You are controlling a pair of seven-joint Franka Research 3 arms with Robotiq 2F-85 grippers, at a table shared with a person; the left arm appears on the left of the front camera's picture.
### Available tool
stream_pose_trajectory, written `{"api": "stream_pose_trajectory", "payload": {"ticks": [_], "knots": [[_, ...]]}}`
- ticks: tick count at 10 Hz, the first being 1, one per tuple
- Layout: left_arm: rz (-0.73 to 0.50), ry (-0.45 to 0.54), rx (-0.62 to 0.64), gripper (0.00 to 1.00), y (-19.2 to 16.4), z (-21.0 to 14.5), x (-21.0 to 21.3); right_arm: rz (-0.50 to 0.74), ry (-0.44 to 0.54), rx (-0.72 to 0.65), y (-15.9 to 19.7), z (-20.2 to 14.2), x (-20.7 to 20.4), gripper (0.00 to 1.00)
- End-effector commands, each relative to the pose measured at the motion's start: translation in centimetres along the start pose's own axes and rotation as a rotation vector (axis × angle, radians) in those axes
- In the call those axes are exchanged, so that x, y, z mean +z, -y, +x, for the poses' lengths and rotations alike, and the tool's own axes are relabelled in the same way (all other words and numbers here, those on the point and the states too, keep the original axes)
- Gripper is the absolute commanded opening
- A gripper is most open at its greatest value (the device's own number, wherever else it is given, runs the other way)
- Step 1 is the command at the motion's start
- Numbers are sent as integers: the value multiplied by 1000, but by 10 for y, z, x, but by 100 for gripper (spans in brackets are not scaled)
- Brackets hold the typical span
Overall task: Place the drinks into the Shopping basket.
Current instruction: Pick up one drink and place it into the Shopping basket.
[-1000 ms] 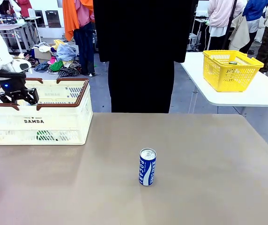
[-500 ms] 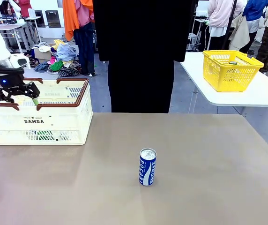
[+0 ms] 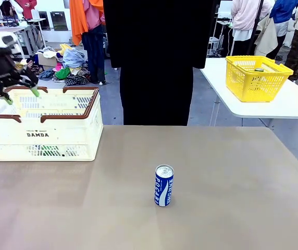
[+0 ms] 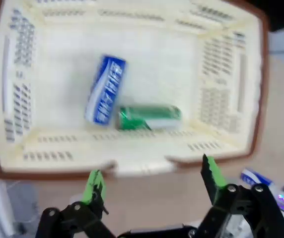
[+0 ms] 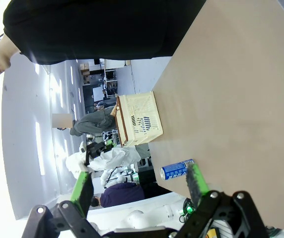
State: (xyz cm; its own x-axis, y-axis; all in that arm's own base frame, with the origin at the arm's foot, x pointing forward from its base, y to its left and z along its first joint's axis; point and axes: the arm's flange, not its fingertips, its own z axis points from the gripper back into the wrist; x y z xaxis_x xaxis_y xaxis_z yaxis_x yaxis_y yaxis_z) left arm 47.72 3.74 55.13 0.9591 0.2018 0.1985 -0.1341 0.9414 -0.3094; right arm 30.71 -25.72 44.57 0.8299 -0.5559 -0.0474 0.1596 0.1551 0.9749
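Note:
A blue can (image 3: 163, 186) with white lettering stands upright in the middle of the table; it also appears as the blue can (image 5: 177, 169) in the right wrist view. The cream Shopping basket (image 3: 76, 136) marked DAMDA sits at the table's far left. Inside the Shopping basket (image 4: 234, 74) lie a second blue can (image 4: 105, 89) and a green can (image 4: 149, 118), both on their sides. My left gripper (image 3: 20, 95) hangs open above the basket, its empty left gripper (image 4: 152, 179) over the near rim. My right gripper (image 5: 139, 186) is open and holds nothing.
A person in black (image 3: 157, 57) stands at the table's far side. A yellow mesh basket (image 3: 256, 78) sits on a white table (image 3: 295, 104) at the back right. The brown tabletop (image 3: 232, 177) spreads wide around the standing can.
My left gripper has risen out of the Shopping basket and drawn back to the left, its fingers spread wide. The standing blue can has not moved.

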Motion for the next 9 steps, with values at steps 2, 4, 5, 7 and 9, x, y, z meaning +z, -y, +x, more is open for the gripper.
{"api": "stream_pose_trajectory", "payload": {"ticks": [2, 4, 5, 7, 9], "knots": [[-324, -199, 57, 100, -63, -103, 23, 2, 4, 9, -2, -2, 0, 100], [-579, -250, 88, 100, -126, -169, 9, 2, 4, 9, -2, -2, 0, 100], [-724, -242, 104, 100, -161, -194, -8, 2, 4, 9, -2, -2, 0, 100], [-920, -138, 89, 100, -191, -206, -36, 2, 4, 9, -2, -2, 0, 100], [-839, -164, 111, 100, -189, -223, -20, 2, 4, 9, -2, -2, 0, 100]]}}
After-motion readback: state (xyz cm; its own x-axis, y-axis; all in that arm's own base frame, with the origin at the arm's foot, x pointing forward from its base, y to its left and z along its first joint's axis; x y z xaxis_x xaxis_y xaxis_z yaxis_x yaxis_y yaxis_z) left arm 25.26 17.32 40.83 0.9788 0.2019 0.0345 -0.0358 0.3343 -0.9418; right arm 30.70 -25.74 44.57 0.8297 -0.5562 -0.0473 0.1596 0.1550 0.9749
